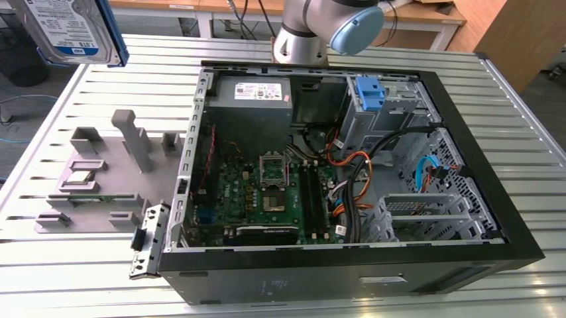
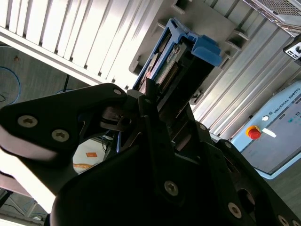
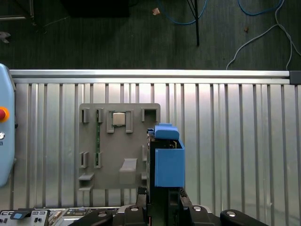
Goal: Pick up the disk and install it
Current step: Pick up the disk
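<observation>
Gripper (image 3: 162,200): pinching the disk (image 3: 168,167), held above the table.
Surface: ribbed metal table (image 1: 89,86); grey fixture plate (image 1: 97,192) beside open computer case (image 1: 521,245).
Room: dark floor (image 3: 117,42), blue cables (image 3: 256,12).

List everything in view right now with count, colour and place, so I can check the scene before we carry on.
disk: one, silver drive in a blue carrier, held above the table next to the fixture plate
fixture plate: one, grey, on the table at the exterior view's left of the computer case
computer case: one, black, open, lying on the table
power supply: one, grey with a white label, inside the case
motherboard: one, green, on the case floor
bracket: one, blue, in the drive bay
cables: several, orange, black and blue, beside the motherboard
table: one, silver, ribbed
pendant: one, pale blue with a red button, close to the table
robot arm: one, grey with a pale blue cap, behind the case
gripper: one, black, shut on the disk
</observation>
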`<action>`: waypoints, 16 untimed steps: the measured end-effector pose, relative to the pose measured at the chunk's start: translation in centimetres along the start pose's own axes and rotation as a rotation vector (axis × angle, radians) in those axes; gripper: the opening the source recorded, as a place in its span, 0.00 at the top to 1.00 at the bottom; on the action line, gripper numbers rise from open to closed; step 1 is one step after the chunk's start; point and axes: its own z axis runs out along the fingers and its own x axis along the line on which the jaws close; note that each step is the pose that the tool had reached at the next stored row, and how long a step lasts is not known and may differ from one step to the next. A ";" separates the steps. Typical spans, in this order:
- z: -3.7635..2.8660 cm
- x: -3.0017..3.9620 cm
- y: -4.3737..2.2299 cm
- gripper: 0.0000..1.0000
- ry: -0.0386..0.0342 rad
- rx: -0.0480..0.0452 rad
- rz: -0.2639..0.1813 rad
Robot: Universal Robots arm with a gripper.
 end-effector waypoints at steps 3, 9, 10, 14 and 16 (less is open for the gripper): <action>-0.01 0.00 -0.11 0.65 0.0001 -0.0001 0.000; -0.01 -0.02 -0.79 0.65 0.0000 0.0000 0.000; -0.02 -0.02 -0.95 0.65 0.0000 0.0000 0.000; -0.03 -0.03 -1.65 0.65 0.0000 -0.0001 0.000; -0.04 -0.05 -2.06 0.65 0.0000 0.0000 0.000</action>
